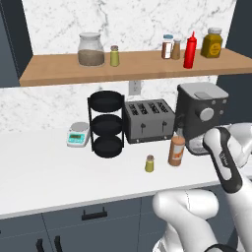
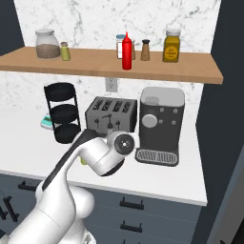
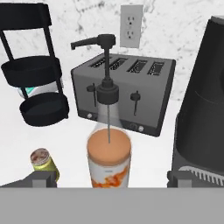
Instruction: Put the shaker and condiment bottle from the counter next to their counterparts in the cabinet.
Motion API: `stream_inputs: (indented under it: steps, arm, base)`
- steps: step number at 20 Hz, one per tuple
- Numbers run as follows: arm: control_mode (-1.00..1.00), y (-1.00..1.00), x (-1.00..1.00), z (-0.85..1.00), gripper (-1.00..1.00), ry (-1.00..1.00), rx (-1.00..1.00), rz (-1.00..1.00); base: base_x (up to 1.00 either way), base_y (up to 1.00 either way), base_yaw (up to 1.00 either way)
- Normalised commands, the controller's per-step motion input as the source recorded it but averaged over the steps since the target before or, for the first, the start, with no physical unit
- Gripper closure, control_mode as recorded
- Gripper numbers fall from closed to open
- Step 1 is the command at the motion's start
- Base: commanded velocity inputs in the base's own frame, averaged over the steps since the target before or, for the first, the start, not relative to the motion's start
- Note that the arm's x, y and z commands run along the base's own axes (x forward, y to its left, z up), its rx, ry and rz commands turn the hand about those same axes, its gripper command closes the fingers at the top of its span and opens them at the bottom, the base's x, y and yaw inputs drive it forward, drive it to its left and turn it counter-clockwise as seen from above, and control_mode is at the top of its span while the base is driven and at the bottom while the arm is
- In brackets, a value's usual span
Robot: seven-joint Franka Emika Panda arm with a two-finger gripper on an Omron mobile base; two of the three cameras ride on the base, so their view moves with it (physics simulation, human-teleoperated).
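The condiment bottle (image 3: 109, 158), brown-orange with a clear neck and a black pump top, stands upright on the white counter (image 1: 44, 177) in front of the toaster. My gripper (image 3: 111, 180) is open. Its dark fingertips (image 3: 40, 178) are still short of the bottle, with no visible contact. The small yellow-green shaker (image 3: 43, 161) stands just left of the bottle, beyond the left fingertip. In the left base view the bottle (image 1: 176, 150) and shaker (image 1: 149, 163) stand side by side. On the cabinet shelf (image 1: 59, 71) stand the matching shaker (image 1: 114, 55) and the red squeeze bottle (image 1: 190, 50).
A grey toaster (image 1: 148, 120), a black three-tier rack (image 1: 106, 123), a small scale (image 1: 78, 134) and a dark coffee machine (image 1: 202, 115) line the back of the counter. The shelf also holds a glass jar (image 1: 91, 49), two spice jars (image 1: 171, 47) and a mustard-yellow jar (image 1: 213, 43).
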Motion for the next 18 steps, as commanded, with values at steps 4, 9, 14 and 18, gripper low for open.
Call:
stream_inputs:
  steps: [4, 9, 14, 18]
  arm:
    - [-1.00, 0.16, 0.00, -0.01, -1.00, 0.00, -0.04, 0.00]
    - [-1.00, -0.15, 0.26, 0.00, -1.00, 0.00, 0.00, 0.00]
    - [-1.00, -0.08, 0.13, 0.00, -1.00, 0.00, 0.00, 0.00]
    - [-1.00, 0.20, 0.00, 0.00, -1.00, 0.00, 0.00, 0.00]
  base:
    - [0.00, 0.00, 0.00]
    - [0.00, 0.00, 0.00]
    - [0.00, 0.00, 0.00]
    - [0.00, 0.00, 0.00]
